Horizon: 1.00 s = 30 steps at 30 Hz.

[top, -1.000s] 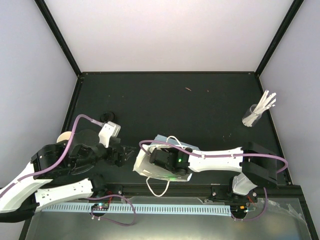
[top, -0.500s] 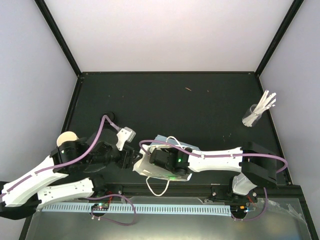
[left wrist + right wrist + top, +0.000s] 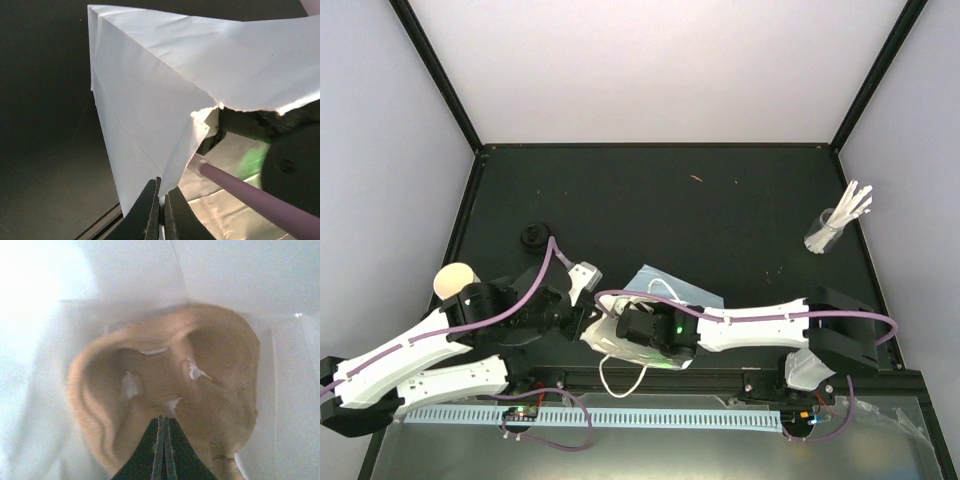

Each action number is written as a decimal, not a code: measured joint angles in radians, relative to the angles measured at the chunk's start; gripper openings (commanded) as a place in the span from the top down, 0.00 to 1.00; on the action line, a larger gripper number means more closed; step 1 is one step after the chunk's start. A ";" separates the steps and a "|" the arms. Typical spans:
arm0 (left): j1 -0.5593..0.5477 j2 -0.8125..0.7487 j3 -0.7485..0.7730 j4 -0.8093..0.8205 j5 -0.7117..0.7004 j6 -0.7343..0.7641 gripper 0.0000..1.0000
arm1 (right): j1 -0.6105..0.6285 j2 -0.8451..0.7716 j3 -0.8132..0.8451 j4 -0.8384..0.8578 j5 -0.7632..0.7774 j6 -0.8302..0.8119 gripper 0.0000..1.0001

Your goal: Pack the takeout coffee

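The light-blue paper bag [image 3: 672,288] lies at the near middle of the table, its mouth toward the left. My left gripper [image 3: 161,197] is shut on the edge of the bag [image 3: 150,100] at its mouth; in the top view it [image 3: 588,322] sits at the bag's left side. My right gripper [image 3: 163,422] reaches inside the bag, shut on nothing, in front of the brown pulp cup carrier [image 3: 215,390]. A cream paper cup [image 3: 453,279] stands at the far left behind my left arm. A black lid [image 3: 533,237] lies further back.
A clear glass of white sticks [image 3: 830,228] stands at the right edge. The bag's white handle [image 3: 620,375] loops over the table's near rail. A purple cable [image 3: 250,192] crosses the left wrist view.
My left gripper swung right from the cup to the bag's mouth and shut on its edge. The bag has lifted and spread. The right arm stayed inside it.
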 measured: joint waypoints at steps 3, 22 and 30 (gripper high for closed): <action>0.000 -0.014 -0.023 0.015 0.000 0.000 0.99 | 0.021 -0.029 -0.006 0.027 0.006 0.008 0.99; 0.000 -0.224 -0.301 0.316 -0.001 -0.119 0.98 | 0.034 0.006 0.003 0.040 0.074 0.388 0.99; 0.000 -0.257 -0.322 0.367 -0.004 -0.174 0.99 | 0.034 0.016 0.023 0.011 0.121 0.530 0.99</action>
